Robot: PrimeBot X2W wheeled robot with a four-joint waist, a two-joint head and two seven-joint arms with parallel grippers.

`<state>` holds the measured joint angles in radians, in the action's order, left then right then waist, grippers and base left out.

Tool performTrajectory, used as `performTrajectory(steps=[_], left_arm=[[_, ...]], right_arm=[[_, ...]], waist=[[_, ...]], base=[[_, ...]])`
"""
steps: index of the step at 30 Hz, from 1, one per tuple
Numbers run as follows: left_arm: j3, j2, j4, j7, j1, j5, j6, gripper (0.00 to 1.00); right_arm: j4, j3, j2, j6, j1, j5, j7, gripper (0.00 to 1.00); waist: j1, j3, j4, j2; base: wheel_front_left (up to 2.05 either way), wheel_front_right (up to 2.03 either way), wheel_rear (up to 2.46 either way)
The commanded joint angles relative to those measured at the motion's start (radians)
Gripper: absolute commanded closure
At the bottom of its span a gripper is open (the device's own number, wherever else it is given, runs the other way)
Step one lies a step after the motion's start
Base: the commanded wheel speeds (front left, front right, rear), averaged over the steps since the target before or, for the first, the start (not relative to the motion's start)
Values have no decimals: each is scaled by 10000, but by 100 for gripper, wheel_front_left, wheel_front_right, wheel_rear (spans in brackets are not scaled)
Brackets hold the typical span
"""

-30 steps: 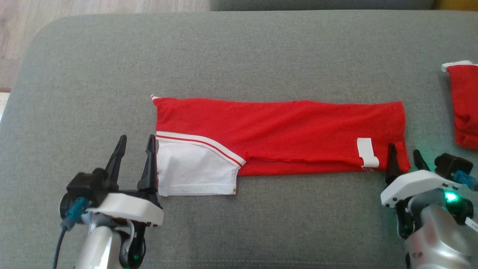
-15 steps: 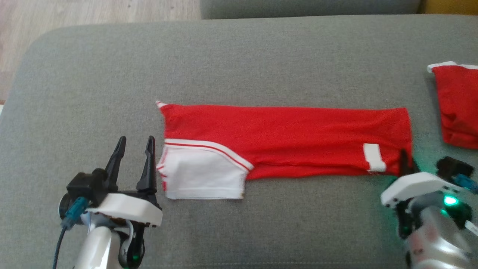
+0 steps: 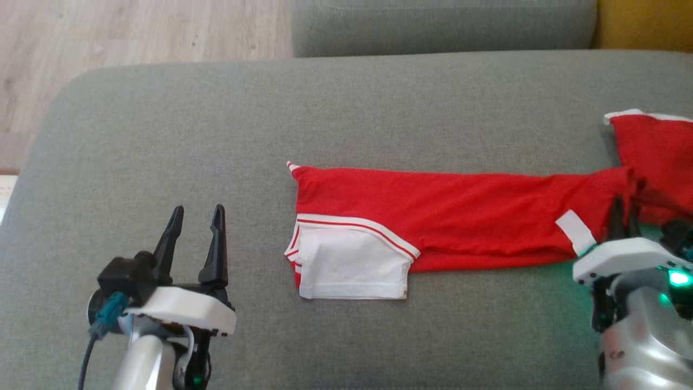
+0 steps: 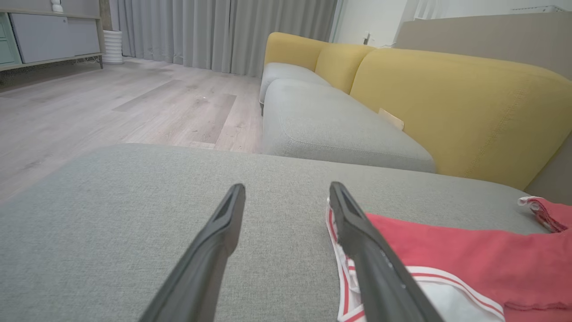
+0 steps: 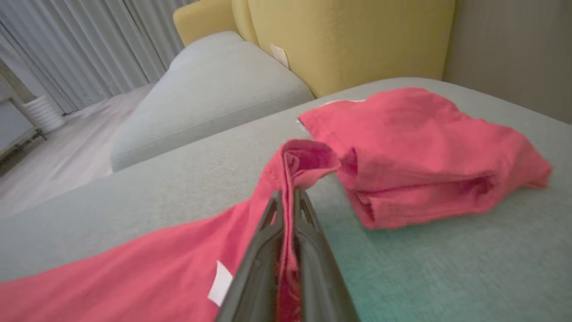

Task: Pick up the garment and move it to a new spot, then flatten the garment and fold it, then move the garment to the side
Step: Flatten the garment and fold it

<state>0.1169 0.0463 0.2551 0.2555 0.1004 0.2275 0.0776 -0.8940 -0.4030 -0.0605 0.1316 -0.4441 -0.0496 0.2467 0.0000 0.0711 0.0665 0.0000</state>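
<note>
On the grey cushion [image 3: 346, 108] lies the long folded red garment [image 3: 460, 211]. Its right end is pinched between the closed fingers of the right gripper [image 3: 623, 208], just beside another folded red cloth [image 3: 658, 157]. The left gripper [image 3: 197, 208] rests with its fingers apart, holding nothing. A second ago the garment's white end touched it; now they are well apart.

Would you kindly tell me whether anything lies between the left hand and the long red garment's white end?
Nothing visible does: bare grey sofa cushion separates the open left hand from the long red folded garment with its white end.
</note>
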Motion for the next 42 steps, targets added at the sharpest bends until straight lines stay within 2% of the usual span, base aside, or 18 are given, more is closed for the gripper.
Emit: performTrajectory(steps=[1,12,25,30,33,42], left_arm=[[-270,40,-291,63,147,74,-107,0],[-49,40,-253,63,-180,161,-174,0],[365,39,-159,63,-495,-101,-109,0],[412,39,-109,63,-442,-180,-45,0],[470,39,-108,63,-391,-133,-59,0],[621,39,-78,63,-250,-54,-89,0]], right_arm=[[402,520,70,-9,-602,-288,76,100],[753,4756,100,-9,-378,-4479,6,100],[864,8107,102,-9,-137,-7395,116,100],[704,9117,102,-9,-240,-8370,140,100],[593,9384,102,-9,-433,-8799,146,100],[48,9987,102,-9,-774,-9172,149,100]], waist=[[0,-186,86,0],[0,-868,1002,0],[0,-1029,2497,0],[0,-984,2995,0],[0,-911,3287,0],[0,-531,3856,0]], base=[[0,0,0],[0,0,0],[0,0,0],[0,0,0],[0,0,0],[0,0,0]])
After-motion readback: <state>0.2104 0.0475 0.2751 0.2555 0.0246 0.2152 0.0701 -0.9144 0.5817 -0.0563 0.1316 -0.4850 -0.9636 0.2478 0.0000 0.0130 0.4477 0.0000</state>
